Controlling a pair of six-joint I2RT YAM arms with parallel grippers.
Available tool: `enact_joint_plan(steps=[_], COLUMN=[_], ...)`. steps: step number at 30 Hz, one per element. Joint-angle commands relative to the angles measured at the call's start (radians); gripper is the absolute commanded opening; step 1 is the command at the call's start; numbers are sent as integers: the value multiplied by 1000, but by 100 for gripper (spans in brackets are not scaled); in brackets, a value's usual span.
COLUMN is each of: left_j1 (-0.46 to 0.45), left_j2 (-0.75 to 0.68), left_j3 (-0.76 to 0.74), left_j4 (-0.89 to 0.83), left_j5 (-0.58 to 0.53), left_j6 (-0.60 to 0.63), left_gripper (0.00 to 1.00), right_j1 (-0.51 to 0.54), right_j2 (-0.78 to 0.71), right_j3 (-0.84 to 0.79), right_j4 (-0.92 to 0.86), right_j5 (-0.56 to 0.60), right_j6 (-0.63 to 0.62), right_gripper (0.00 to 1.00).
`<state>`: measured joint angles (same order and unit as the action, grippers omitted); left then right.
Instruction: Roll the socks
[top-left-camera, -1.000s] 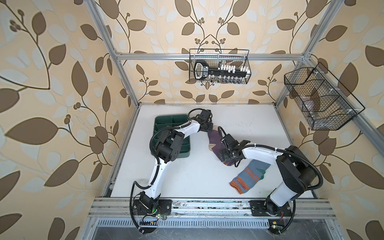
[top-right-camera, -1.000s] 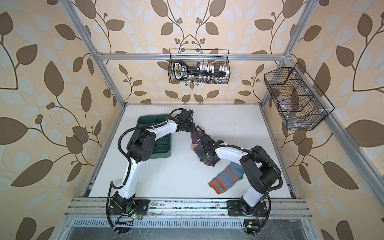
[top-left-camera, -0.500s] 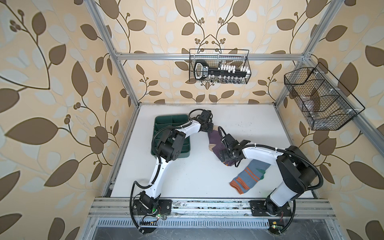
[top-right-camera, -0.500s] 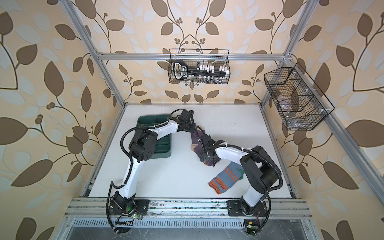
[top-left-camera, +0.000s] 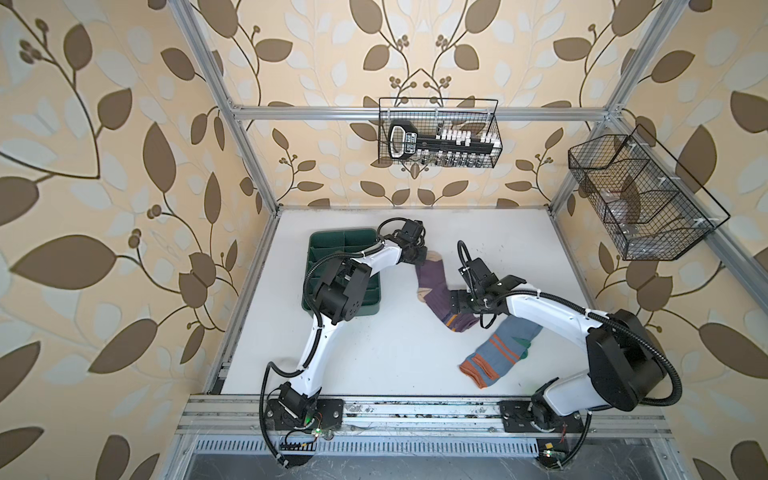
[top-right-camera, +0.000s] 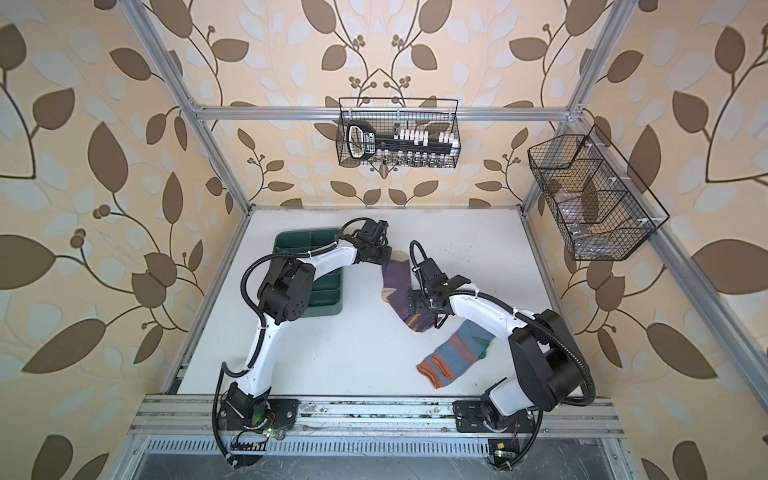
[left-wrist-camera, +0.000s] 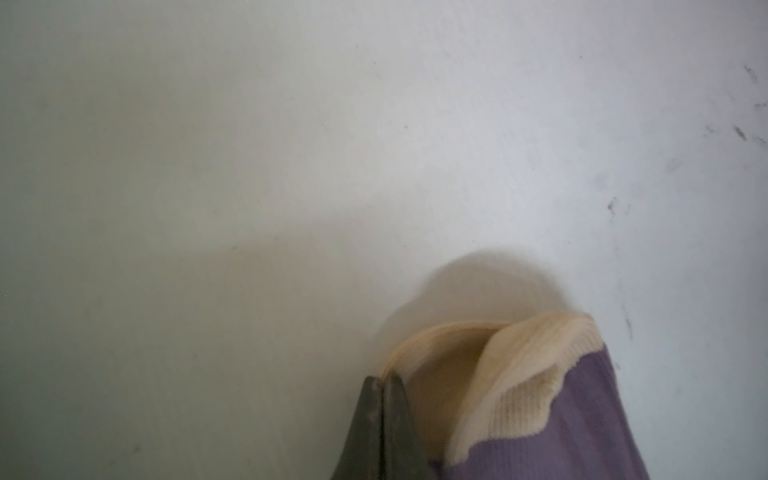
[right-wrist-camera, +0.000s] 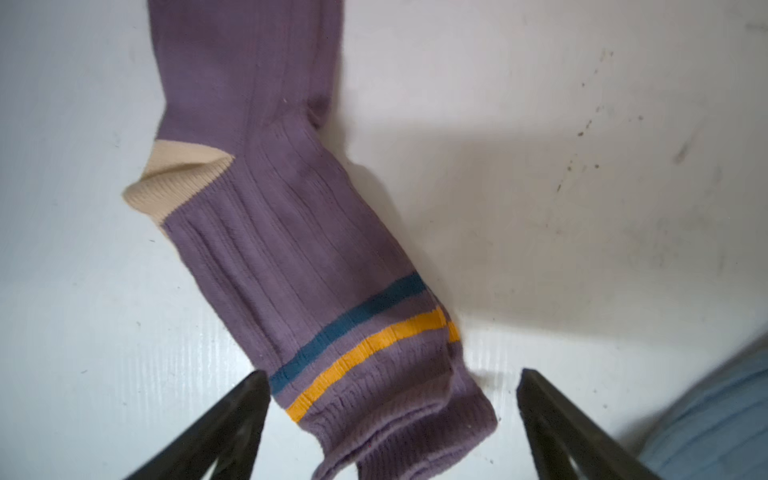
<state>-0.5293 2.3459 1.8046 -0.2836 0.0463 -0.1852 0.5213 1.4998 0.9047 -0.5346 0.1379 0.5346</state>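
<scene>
The left end effector (left-wrist-camera: 381, 380) is pressed together, pinching the beige toe edge of the purple sock (left-wrist-camera: 582, 415) over the bench (left-wrist-camera: 208, 166). The right end effector (right-wrist-camera: 391, 372) stands spread, one finger on either side of the cuff just past the teal and orange stripes, gripping nothing. In both top views the purple sock lies mid-bench, bent at the heel, between the arms. The grey-blue sock (top-left-camera: 498, 353) lies flat near the cuff, and the green divided tray (top-left-camera: 332, 245) sits well apart. The step looks like securing both ends before rolling; next, the right fingers should close on the cuff alone, clear of the grey-blue sock
</scene>
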Motion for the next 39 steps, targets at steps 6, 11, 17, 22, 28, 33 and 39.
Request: enact_joint_plan(steps=[6,11,17,22,28,33,39], left_j1=[0,-1,-1,0,0,0,0], left_j2=[-65,-65,-62,-63,-64,-67,-64], left_j3=[-15,-3,-1,-7,-6,-7,-3], left_j4=[-14,-8,-8,-4,-1,2,8], left_j5=[-54,-48,-40,-39,-38,-37,-37], left_j6=[28,23,16,18,17,17,19], left_gripper=[0,0,0,0,0,0,0], right_j1=[12,19,25,25,22,21,19], right_j2=[-54,-47,-26,-39,-19,-17,-12], right_j3=[-63,-103,-110,-117,-152,-184,-188], right_j4=[-100,-65,-2,37,74,105,103], right_j5=[57,12,-83,-138,-158,-167,-158], right_j6=[222,262,288,327,384,422,426], right_gripper=[79,77,76,82,80,71,44])
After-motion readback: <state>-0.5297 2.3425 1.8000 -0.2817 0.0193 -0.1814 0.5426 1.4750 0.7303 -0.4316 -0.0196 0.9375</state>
